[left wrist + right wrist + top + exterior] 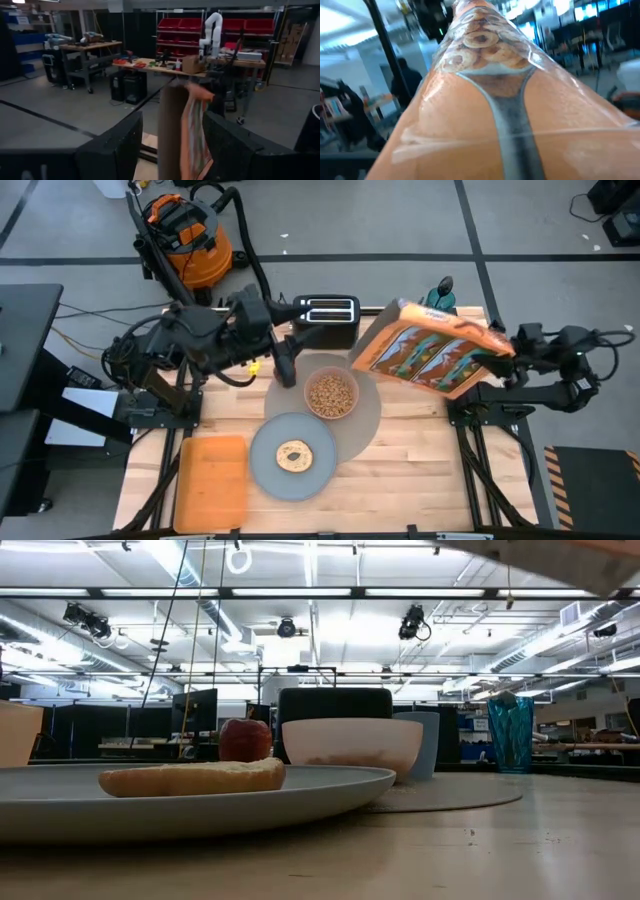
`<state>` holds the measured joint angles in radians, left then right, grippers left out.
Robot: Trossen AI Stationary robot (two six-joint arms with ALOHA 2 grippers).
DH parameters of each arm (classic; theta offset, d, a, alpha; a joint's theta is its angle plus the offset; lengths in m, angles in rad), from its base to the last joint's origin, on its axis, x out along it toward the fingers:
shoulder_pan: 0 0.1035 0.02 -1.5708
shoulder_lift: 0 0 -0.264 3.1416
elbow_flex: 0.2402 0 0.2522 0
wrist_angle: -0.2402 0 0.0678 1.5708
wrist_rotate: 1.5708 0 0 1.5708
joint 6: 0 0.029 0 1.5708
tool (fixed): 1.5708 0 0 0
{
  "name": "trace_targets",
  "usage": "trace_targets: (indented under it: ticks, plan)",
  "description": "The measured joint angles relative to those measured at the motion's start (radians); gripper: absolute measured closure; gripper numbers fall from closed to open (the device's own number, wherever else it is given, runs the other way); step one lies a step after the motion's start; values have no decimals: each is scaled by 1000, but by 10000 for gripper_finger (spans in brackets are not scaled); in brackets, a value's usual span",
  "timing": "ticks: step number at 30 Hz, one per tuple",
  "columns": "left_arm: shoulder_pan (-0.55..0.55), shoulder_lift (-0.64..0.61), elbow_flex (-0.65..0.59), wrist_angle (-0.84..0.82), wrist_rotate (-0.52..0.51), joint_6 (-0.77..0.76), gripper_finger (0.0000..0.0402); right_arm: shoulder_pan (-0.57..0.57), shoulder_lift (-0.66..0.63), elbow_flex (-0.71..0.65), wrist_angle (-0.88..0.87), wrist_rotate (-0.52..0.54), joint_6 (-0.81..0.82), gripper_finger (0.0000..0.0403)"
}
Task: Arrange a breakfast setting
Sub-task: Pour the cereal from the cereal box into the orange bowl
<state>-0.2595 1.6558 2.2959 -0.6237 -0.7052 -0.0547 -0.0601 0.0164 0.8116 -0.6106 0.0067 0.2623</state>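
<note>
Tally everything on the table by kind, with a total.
Mat: 1
Plate: 1
Bowl: 1
Bagel: 1
Apple: 1
Toaster: 1
Orange tray: 1
Blue-green glass: 1
Blue-grey cup: 1
Spoon: 1
Total: 10

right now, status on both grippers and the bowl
Right gripper holds orange cereal box tilted above table. Left gripper beside cereal-filled pink bowl. Bagel on grey plate.

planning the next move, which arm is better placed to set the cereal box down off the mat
Right. The right end effector already holds the cereal box, tilted above the table's right side. The left end effector sits near the toaster, beside the bowl of cereal.
</note>
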Motion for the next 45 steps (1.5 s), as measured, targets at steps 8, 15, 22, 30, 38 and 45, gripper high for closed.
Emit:
trace_targets:
  ticks: [8, 15, 22, 30, 38, 45]
  plan:
    - [47, 0, 0, -138, -53, -25, 186, 0, -3, 0, 238, -32, -45, 192]
    - [107, 20, 1, -187, 0, -114, 186, 0, -2, 0, 494, -60, -70, 192]
    - [163, 108, 0, -66, 245, -57, 174, 0, 60, 0, 719, -58, -109, 192]
    - [201, 238, 0, 142, 497, 45, 99, 0, 263, 0, 933, -90, -149, 192]
    - [205, 263, 0, 362, 573, 80, 88, 0, 474, 0, 1233, -160, -140, 192]
    - [207, 261, 0, 462, 629, 73, 88, 0, 620, -1, 1362, -167, -127, 192]
